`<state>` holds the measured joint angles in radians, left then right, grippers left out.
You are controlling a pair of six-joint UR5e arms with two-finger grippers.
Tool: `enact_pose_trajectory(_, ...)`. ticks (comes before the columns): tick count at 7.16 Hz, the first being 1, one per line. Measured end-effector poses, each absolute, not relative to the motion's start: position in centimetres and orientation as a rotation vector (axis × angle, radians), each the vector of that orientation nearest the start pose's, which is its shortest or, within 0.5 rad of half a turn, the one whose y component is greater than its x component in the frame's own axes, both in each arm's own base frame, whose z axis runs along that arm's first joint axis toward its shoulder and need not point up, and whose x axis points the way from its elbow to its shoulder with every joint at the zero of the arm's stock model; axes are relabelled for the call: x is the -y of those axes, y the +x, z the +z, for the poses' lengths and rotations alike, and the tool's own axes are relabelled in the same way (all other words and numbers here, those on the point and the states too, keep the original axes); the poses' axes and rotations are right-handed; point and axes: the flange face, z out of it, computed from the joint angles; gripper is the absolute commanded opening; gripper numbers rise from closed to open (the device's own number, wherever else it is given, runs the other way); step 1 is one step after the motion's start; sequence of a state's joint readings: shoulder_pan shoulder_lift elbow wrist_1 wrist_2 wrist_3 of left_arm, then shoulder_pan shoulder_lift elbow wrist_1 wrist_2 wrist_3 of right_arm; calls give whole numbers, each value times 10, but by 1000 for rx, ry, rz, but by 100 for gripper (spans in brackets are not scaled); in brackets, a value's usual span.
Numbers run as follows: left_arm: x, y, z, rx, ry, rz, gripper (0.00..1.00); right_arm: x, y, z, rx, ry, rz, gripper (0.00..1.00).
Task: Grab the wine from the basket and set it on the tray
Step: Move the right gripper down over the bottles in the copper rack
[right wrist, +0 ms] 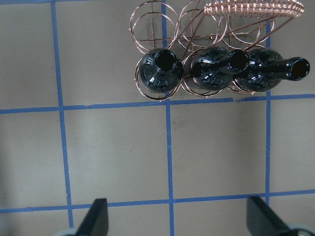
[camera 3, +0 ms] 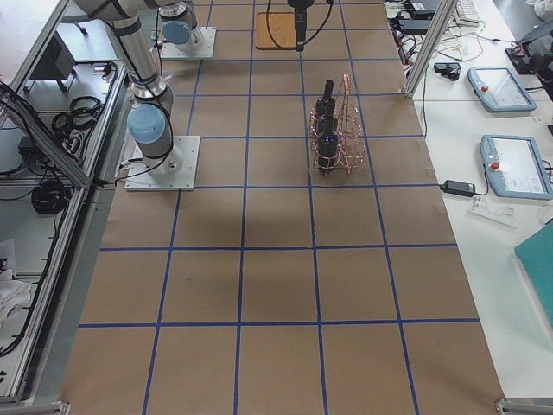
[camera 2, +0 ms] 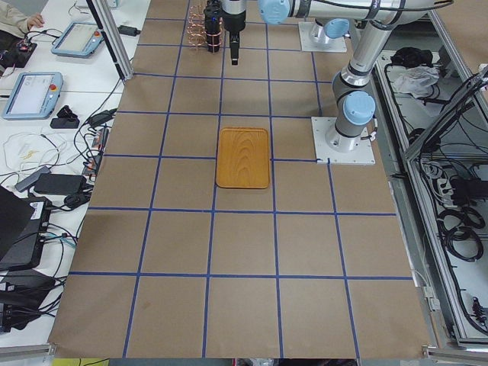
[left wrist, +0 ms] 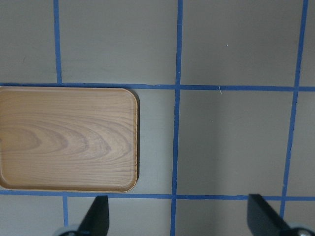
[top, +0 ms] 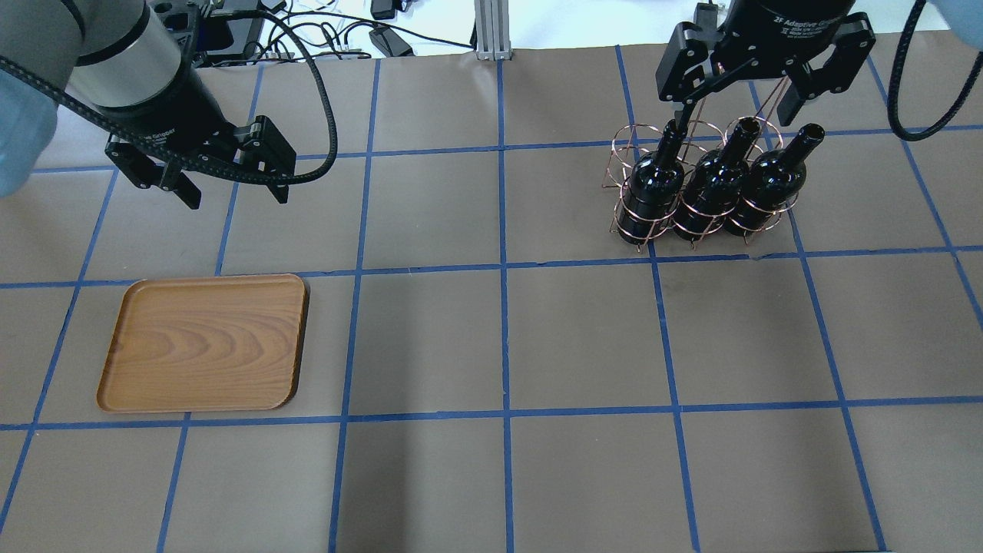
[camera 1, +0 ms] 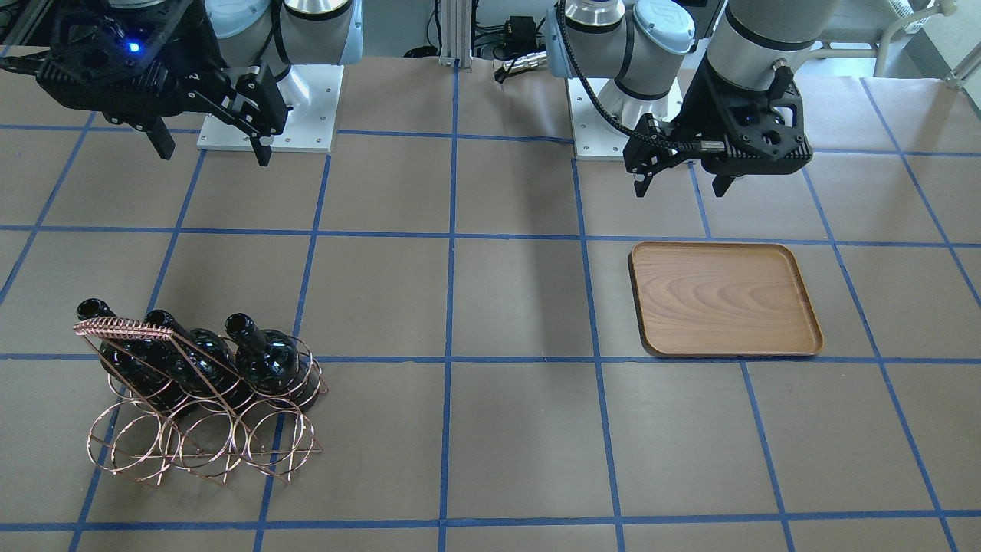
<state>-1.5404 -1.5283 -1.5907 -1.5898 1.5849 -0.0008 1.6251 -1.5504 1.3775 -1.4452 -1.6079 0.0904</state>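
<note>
Three near-black wine bottles (top: 714, 180) stand side by side in the copper wire basket (top: 626, 150) on the table's right half; they also show in the front view (camera 1: 264, 359) and the right wrist view (right wrist: 160, 71). My right gripper (top: 729, 104) is open and empty, high above and just behind the basket, apart from the bottles. The brown wooden tray (top: 203, 342) lies empty on the left half and shows in the left wrist view (left wrist: 66, 140). My left gripper (top: 236, 196) is open and empty, above the table behind the tray.
The table is covered in brown paper with a blue tape grid. The basket's coiled handle bar (camera 1: 123, 330) runs beside the bottle necks. Arm bases (camera 1: 268, 107) sit at the robot's edge. An operator desk with tablets (camera 3: 501, 86) stands along one side of the table.
</note>
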Motion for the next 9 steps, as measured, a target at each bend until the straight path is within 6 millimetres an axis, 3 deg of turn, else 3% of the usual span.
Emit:
enact_pose_trajectory(3,478,-116,497,-3124,-47,-7,100,495,154,557,-3169,45,-75,100)
enact_pose_trajectory(5,478,-114,497,-3123,-49,-7,100,507,150,545,-3171,37,-40,100)
enact_pose_trajectory(9,478,-111,501,-3121,-43,-22,100,557,90,502,-3168,68,33,100)
